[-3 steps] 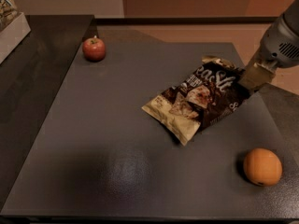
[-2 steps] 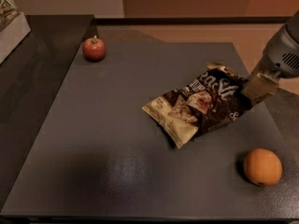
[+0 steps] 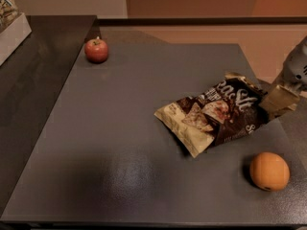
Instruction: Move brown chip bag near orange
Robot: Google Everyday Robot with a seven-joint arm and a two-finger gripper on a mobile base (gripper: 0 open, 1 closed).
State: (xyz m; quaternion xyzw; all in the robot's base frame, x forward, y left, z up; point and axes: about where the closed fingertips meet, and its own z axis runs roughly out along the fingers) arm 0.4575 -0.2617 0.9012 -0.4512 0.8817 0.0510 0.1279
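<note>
Dragged further right, the crinkly dark-brown chip bag (image 3: pixel 216 114) is gripped at its right end by the pincer (image 3: pixel 281 99), near the round orange fruit (image 3: pixel 269 171).

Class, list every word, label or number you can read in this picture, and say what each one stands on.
brown chip bag: large white lettering, creased; roughly "acit", uncertain.
Same bag, smaller print: too blurred to read.
box at top left: print too blurred.
apple, orange, and gripper at the bag's right end: no text.
</note>
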